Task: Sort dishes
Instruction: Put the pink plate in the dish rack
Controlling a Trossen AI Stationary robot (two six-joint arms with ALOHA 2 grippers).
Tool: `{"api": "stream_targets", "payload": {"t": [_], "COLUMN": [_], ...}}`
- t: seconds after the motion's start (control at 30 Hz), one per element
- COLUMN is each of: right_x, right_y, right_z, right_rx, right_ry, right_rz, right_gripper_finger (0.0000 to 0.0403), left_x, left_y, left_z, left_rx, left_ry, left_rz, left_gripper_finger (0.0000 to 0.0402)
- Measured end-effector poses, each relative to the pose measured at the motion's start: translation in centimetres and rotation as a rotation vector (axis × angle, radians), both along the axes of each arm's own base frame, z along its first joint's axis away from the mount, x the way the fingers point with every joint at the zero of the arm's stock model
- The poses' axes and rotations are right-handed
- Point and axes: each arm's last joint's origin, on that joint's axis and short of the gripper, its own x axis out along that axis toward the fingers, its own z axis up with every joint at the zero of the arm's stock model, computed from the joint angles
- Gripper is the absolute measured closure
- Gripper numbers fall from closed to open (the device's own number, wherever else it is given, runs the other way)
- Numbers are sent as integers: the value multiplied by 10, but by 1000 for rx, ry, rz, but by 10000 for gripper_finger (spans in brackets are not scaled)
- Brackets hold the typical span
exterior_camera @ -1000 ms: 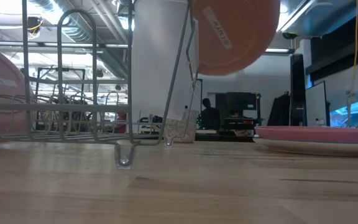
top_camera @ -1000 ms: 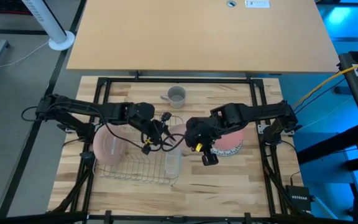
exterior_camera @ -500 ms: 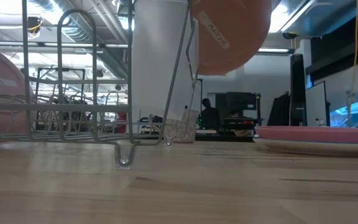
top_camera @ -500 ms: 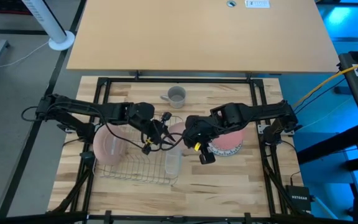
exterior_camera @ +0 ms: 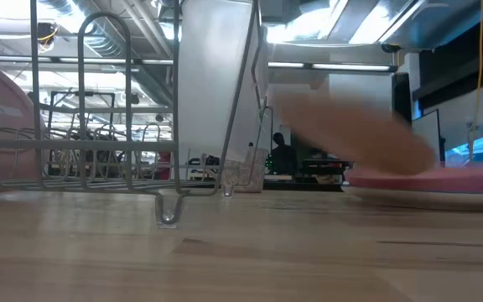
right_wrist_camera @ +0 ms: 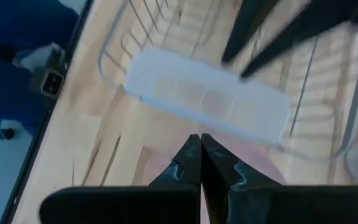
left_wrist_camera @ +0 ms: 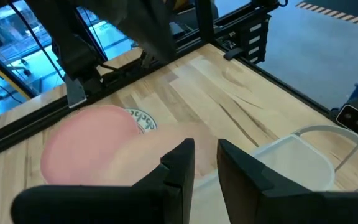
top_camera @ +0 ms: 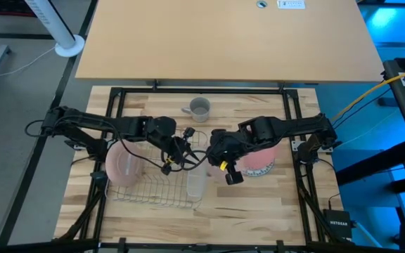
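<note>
While a grey mug (top_camera: 200, 108) stands apart, the wire rack (top_camera: 157, 184) sits well below both grippers.

— What is seen past the left gripper (left_wrist_camera: 205, 163)?

— Its two dark fingers (left_wrist_camera: 180, 163) are held slightly apart, nothing between them. A pink plate (left_wrist_camera: 92, 146) is seen lying flat on a patterned plate, with a blurred pink shape (left_wrist_camera: 166, 158) beside it.

— And elsewhere?

— A white container (left_wrist_camera: 291, 165) inside a wire rack (left_wrist_camera: 328, 134).
</note>
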Motion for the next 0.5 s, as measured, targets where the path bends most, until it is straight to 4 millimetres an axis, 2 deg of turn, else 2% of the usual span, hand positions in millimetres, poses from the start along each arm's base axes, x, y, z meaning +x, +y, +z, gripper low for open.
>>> {"api": "stream_targets", "payload": {"t": [0.3,0.5], "right_x": [-17,-25], "right_y": [-7,-8], "right_z": [-9,-11], "right_rx": [-80,-34], "right_ry": [199,288], "right_rz": [-209,-403], "right_gripper_finger": [400,400], "left_x": [1,2], "left_y": [0,0], "left_z": [0,2], "left_rx": [-6,-48], "left_ry": [1,-15], "left_rz": [3,24], "left_gripper_finger": [341,341]}}
